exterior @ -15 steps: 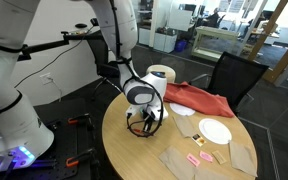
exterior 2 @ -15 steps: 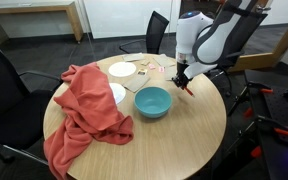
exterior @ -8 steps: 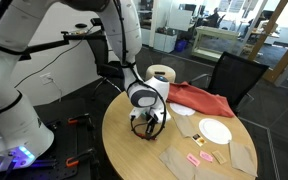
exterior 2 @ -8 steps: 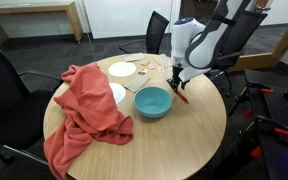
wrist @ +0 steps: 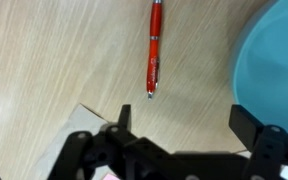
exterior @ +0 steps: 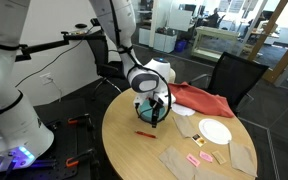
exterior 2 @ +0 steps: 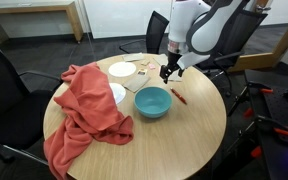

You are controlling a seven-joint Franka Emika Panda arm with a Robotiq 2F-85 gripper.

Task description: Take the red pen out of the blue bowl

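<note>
The red pen lies flat on the wooden table, outside the blue bowl. In both exterior views the pen rests a short way from the bowl's rim. My gripper hangs open above the table with nothing between its fingers. The pen sits just beyond the fingertips, and the bowl's edge is off to the right in the wrist view. In an exterior view the gripper hovers above and behind the pen, next to the bowl.
A red cloth drapes over the table's side beyond the bowl. White plates, beige pieces and small pink items lie on the round table. Office chairs stand around it.
The gripper opened and let go of the red pen, which now lies on the table. The arm then lifted away from the pen.
</note>
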